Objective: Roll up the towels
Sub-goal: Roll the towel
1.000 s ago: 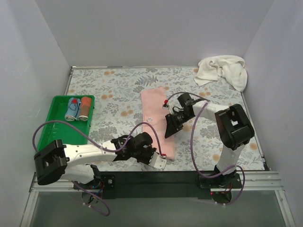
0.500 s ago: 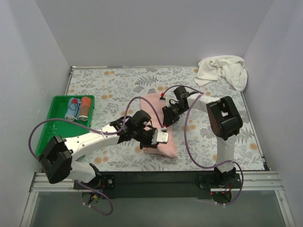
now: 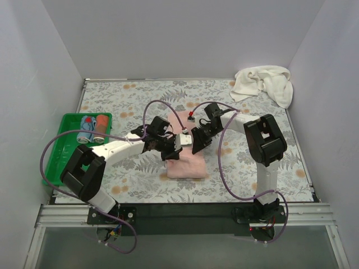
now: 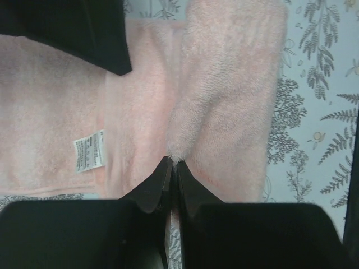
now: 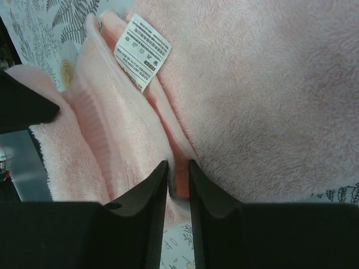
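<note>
There are two towels. One small salmon-pink terry towel (image 3: 185, 167) lies to the right of the green plastic tray (image 3: 63, 157). One big cream-white terry towel (image 3: 263, 83) lies far right of the tray, further back. There is one tray, with two things in it: one blue roll (image 3: 86, 129) and one orange roll (image 3: 100, 128). There are two white and black robot arms, the left arm (image 3: 115, 149) and the right arm (image 3: 263, 137).

Robot lab test cell. Plain pale walls (image 3: 179, 39) are enclosing a floral-covered tabletop (image 3: 140, 101) on three sides; left arm (image 3: 112, 150) and right arm (image 3: 263, 140), trailing purple cables (image 3: 219, 168), are standing at an aluminium rail (image 3: 305, 209) along its near edge.
</note>
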Robot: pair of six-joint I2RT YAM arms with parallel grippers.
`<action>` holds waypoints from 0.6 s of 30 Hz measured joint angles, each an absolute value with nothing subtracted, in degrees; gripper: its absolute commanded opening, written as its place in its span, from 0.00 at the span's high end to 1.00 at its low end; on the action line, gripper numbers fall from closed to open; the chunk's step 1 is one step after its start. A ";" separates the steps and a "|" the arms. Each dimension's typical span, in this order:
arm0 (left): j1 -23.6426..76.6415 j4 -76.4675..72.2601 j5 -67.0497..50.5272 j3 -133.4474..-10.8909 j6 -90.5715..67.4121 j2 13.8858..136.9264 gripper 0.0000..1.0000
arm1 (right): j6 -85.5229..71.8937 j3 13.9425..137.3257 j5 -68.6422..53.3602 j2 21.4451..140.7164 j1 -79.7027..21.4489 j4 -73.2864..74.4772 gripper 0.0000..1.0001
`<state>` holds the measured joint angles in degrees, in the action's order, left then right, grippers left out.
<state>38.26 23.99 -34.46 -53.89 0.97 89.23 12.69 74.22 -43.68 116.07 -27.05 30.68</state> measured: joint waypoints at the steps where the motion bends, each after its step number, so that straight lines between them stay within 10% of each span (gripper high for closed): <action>1: 37.80 23.46 -34.35 -54.22 0.80 89.82 1.00 | 12.82 74.30 -43.64 116.07 -27.05 30.81 0.75; 18: 35.57 13.32 -30.79 -54.41 0.62 98.72 1.00 | 13.87 76.01 -42.81 116.73 -27.09 33.17 0.76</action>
<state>35.57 13.32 -30.79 -54.41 0.62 98.72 13.87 76.01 -42.81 116.73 -27.09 33.17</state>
